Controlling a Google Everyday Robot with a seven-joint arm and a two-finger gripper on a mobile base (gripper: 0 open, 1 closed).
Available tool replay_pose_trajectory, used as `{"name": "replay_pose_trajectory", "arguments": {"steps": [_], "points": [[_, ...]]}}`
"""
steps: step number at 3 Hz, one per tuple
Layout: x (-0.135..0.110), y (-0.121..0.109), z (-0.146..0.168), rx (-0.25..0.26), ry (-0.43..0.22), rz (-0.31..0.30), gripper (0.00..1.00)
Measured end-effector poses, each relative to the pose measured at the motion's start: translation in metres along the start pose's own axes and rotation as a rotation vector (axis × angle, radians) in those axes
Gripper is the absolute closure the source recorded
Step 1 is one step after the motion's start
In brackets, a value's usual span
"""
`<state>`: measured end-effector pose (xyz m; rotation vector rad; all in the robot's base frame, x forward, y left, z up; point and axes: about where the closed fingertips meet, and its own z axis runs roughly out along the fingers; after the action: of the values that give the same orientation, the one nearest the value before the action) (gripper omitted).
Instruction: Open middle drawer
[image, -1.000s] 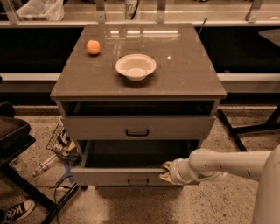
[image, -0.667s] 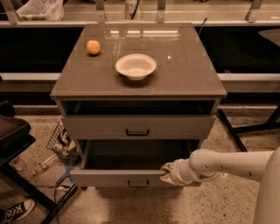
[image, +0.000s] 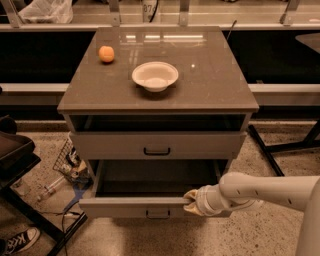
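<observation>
The middle drawer (image: 130, 206) is pulled well out of the grey-brown cabinet (image: 210, 85), and its dark empty inside shows. Its low flat front has a small dark centre handle (image: 158, 214). Above it the taller-fronted drawer (image: 115, 146) with a bigger dark handle (image: 156, 151) is closed. The lowest drawer is hidden under the open one. My gripper (image: 192, 202) comes in from the right on a white arm (image: 265, 190) and grips the top edge of the middle drawer's front, right of the handle.
A white bowl (image: 155, 75) and an orange ball (image: 106, 53) sit on the cabinet top. On the floor at left lie a wire basket (image: 70, 159) with clutter, a dark stand (image: 20, 165) and a sneaker (image: 17, 241). A black frame leg (image: 270, 150) stands at right.
The middle drawer has slid a little further out toward the camera, and my gripper has moved with its front edge.
</observation>
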<state>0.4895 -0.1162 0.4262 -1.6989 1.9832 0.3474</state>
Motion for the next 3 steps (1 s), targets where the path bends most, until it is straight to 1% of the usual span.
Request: {"name": "replay_pose_trajectory", "arguments": {"steps": [1, 2, 3], "points": [[-0.002, -0.001, -0.004, 0.000, 0.000, 0.000, 1.00], [0.003, 0.027, -0.005, -0.075, -0.023, 0.004, 1.00], [0.001, 0.027, -0.009, -0.076, -0.023, 0.004, 1.00]]}}
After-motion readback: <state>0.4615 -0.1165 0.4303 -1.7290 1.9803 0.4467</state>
